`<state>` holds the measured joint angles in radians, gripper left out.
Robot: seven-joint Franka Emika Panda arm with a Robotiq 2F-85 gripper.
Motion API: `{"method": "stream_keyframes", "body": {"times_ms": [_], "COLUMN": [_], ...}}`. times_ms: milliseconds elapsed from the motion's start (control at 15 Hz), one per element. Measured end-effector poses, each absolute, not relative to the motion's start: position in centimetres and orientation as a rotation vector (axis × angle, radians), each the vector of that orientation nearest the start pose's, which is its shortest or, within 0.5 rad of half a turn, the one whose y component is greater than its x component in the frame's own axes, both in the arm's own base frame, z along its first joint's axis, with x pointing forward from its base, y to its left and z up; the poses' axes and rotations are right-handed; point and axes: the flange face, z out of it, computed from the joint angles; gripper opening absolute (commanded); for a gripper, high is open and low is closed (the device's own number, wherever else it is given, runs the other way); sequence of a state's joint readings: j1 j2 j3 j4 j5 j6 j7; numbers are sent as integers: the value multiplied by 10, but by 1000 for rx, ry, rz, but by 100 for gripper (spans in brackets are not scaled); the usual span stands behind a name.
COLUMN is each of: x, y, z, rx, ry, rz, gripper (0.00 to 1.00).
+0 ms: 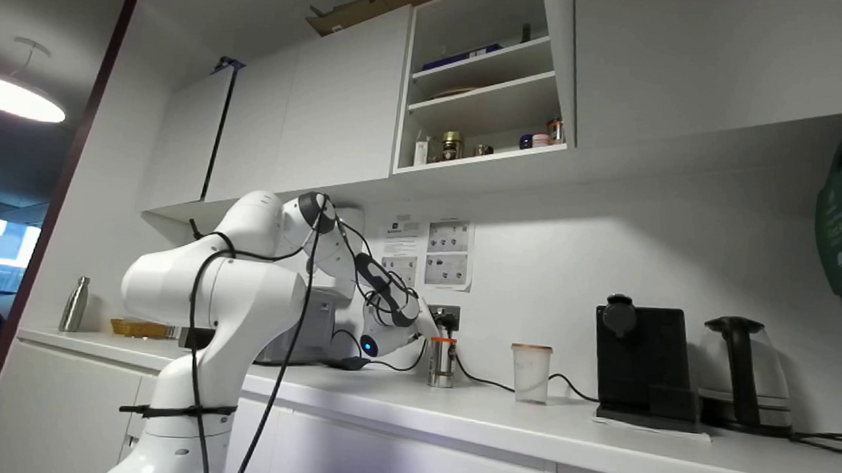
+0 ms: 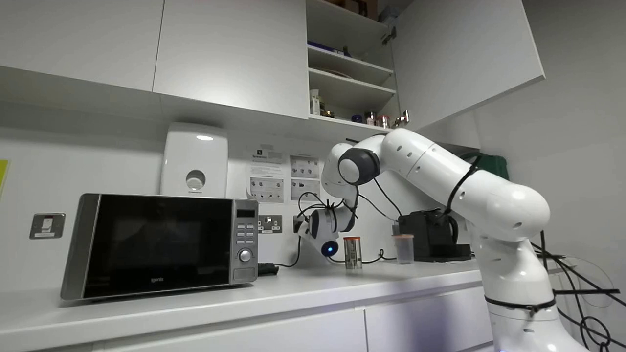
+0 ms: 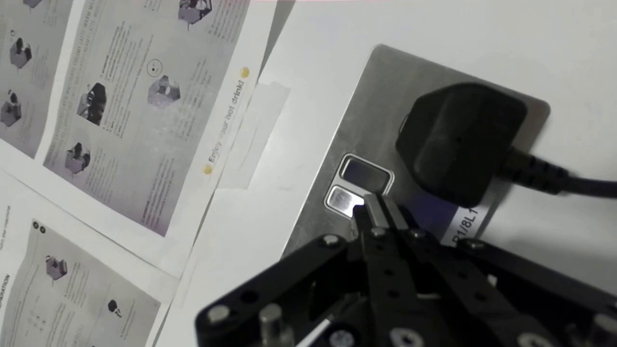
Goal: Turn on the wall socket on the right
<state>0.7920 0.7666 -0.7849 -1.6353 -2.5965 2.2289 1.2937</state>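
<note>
The wall socket (image 3: 368, 108) is a metal plate that fills the middle right of the wrist view, tilted there. It holds two small rocker switches, the upper one (image 3: 365, 174) dark and the lower one (image 3: 341, 199) bright. A black plug (image 3: 460, 144) sits in it. My gripper (image 3: 384, 205) is shut and empty, its fingertips over the right ends of both switches. I cannot tell whether they touch. The lower part of the plate is hidden behind the fingers. In an exterior view the socket (image 1: 453, 312) shows partly behind the wrist. Another double socket (image 2: 270, 224) is beside the microwave.
A metal canister with an orange rim (image 1: 442, 362) stands on the counter below the socket. A plastic tub (image 1: 531, 375), a black coffee machine (image 1: 644, 360) and a kettle (image 1: 745, 373) stand farther along. A microwave (image 2: 161, 247) and taped paper sheets (image 3: 144, 96) are also nearby.
</note>
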Motion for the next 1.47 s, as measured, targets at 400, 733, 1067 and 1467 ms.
{"method": "stream_keyframes", "body": {"times_ms": [400,733,1067,1467], "x": [716,716,716,716], "y": [96,94,93,92], "z": [324,324,323,323], "rx": [768,744,727,709], "ry": [1017,1026,1031,1037], "rz": [915,898,887,874], "gripper": [0,0,0,0]}}
